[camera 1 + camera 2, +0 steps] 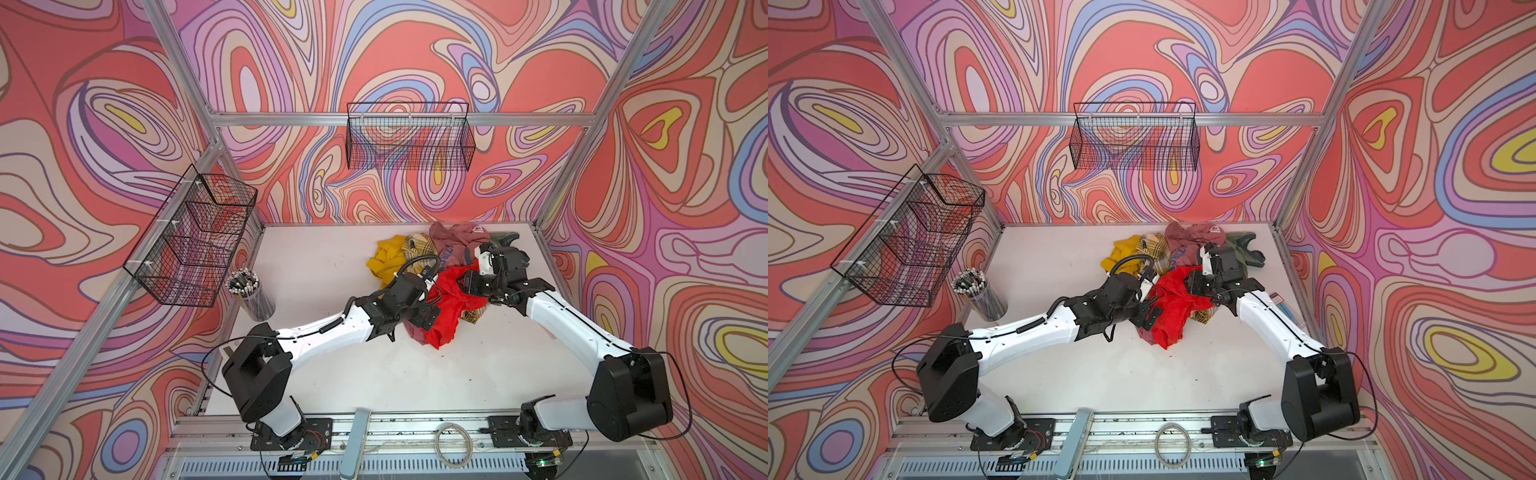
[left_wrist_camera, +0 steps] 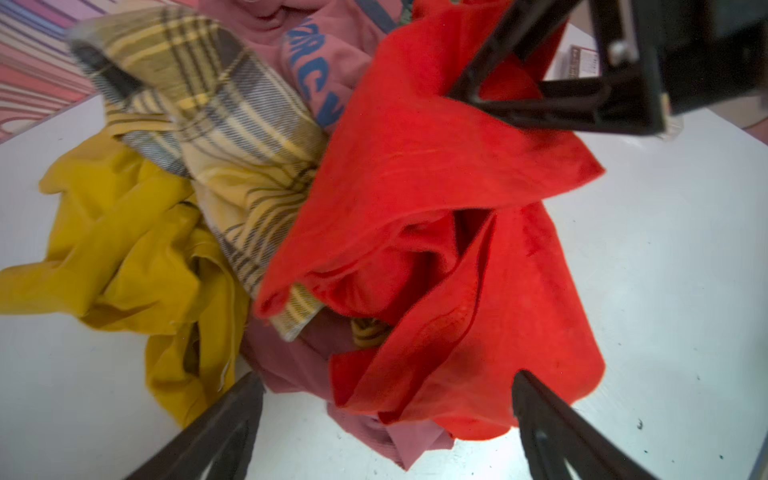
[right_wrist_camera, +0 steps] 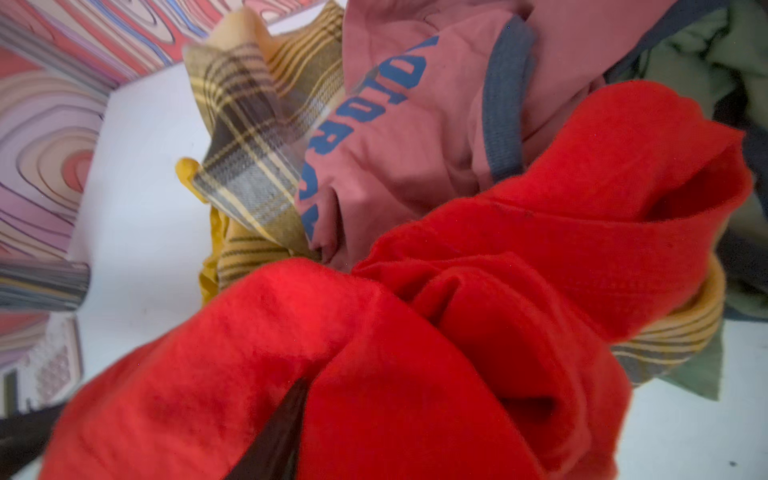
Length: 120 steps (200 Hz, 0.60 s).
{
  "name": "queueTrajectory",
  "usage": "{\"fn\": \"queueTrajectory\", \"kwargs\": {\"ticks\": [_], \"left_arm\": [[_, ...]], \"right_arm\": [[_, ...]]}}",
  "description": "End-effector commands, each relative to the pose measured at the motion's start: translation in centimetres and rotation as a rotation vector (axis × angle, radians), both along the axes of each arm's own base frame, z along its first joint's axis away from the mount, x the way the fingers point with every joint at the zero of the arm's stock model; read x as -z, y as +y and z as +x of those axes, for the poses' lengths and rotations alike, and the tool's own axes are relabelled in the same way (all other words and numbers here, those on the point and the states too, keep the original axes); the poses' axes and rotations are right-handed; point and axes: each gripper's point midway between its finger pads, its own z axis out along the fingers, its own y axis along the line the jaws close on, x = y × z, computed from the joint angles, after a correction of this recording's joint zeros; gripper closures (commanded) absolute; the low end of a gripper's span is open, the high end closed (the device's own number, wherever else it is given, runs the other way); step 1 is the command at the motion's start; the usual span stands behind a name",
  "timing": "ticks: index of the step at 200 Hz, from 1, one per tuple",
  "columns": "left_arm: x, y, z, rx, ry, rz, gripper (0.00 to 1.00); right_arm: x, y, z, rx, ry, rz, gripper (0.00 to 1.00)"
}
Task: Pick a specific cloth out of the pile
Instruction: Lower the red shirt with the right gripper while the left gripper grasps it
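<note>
Far left of the white tabletop, a clear cup of pens stands well apart from the work and is not involved. The left gripper hovers at the near-left flank of the plain bright red thin garment. Its jaws are spread wide and nothing is between them, so I judge it is staged to take a second hold or to pin the neighbouring garments. The red garment lies on the near edge of the heap of mixed garments. It is draped over a yellow plaid piece and a dusty pink shirt with blue lettering, and a mustard yellow garment sits to its left. Its upper fold rises toward the right gripper, which sits against that fold. Red fabric wraps the one dark finger in the right wrist view, so I cannot tell whether the jaws are clamping or released. The plaid cloth is tucked into the red folds and may drag along.
</note>
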Motion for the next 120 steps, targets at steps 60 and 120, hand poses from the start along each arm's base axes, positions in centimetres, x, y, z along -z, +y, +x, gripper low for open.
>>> {"fn": "queueTrajectory", "kwargs": {"ticks": [60, 120], "left_arm": [[0.9, -2.0, 1.7, -0.016, 0.032, 0.043, 0.12], [-0.4, -4.1, 1.3, 0.055, 0.073, 0.009, 0.86]], "right_arm": [[-4.1, -0.9, 0.8, 0.045, -0.118, 0.021, 0.14], [-3.9, -4.1, 0.9, 0.127, -0.124, 0.066, 0.02]]}}
